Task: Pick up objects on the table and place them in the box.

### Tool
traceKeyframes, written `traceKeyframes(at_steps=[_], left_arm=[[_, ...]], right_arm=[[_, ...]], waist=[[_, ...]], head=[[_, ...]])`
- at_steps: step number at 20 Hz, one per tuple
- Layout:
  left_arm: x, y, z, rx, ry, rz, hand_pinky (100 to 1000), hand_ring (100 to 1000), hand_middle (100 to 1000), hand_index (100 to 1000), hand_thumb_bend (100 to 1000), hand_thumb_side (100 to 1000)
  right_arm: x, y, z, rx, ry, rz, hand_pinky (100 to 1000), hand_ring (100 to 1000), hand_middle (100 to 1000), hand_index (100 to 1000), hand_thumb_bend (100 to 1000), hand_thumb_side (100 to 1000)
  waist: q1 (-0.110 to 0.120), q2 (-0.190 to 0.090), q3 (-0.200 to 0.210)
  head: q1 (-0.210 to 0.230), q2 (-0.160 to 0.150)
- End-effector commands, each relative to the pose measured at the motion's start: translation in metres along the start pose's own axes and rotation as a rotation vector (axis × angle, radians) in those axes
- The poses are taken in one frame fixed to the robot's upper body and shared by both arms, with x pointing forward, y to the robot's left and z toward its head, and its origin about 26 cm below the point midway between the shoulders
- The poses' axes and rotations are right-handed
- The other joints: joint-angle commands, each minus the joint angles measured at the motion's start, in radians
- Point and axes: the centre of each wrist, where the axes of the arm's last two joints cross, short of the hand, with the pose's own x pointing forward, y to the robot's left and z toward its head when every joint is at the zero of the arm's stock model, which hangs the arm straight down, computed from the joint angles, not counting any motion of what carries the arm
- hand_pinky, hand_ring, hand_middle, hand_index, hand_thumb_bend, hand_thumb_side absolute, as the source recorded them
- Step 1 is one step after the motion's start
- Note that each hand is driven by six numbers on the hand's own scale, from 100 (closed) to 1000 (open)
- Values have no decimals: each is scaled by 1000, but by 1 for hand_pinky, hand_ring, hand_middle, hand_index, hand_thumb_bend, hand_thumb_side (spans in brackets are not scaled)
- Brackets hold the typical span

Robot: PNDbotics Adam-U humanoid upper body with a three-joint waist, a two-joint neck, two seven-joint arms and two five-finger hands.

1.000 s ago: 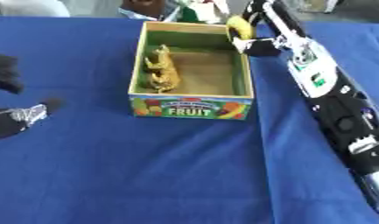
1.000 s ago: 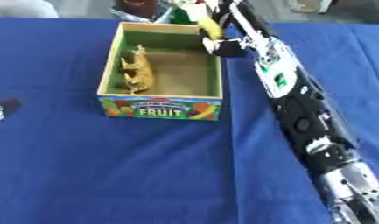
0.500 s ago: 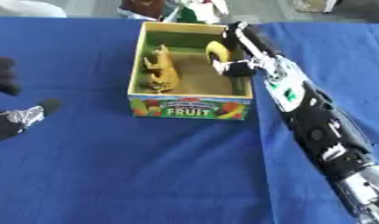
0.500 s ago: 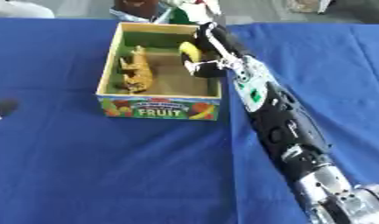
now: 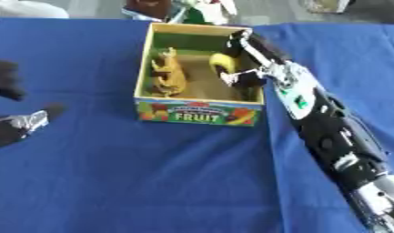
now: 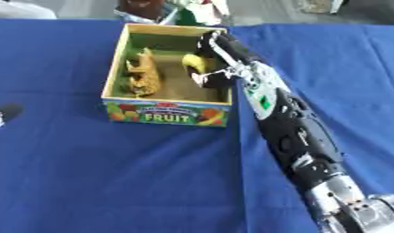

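While the right hand reaches over the right wall of the fruit box, its fingers are curled around a round yellow object, which sits low inside the right half of the box. A tan toy animal lies in the left half, apart from the yellow piece. The box stands on the blue tabletop, its printed "FRUIT" front facing the camera. At the left edge the left hand rests idle with its fingers relaxed, holding nothing.
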Motion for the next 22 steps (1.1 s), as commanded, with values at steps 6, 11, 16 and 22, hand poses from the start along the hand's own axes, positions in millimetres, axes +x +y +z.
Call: traceKeyframes(at_steps=[6,11,16,22], left_arm=[[2,3,0,8,-7,-10,507,473,492,649,818,111],[0,4,2,17,1,-13,507,472,491,648,818,111],[-2,4,2,21,7,-14,507,471,490,647,818,111],[-2,4,4,28,8,-12,507,471,490,647,818,111]], right_arm=[[-3,-40,6,-80,-43,51,602,753,598,902,307,270],[-7,-61,19,-129,-51,46,606,760,608,909,334,262],[-8,-82,31,-179,-52,27,607,762,606,905,303,257],[-13,-99,53,-219,-53,5,609,767,603,893,225,238]], waist=[[8,-17,-11],[9,-15,-20],[9,-14,-30],[10,-11,-38]], head=[[13,-6],[25,-8],[30,-10],[41,-17]])
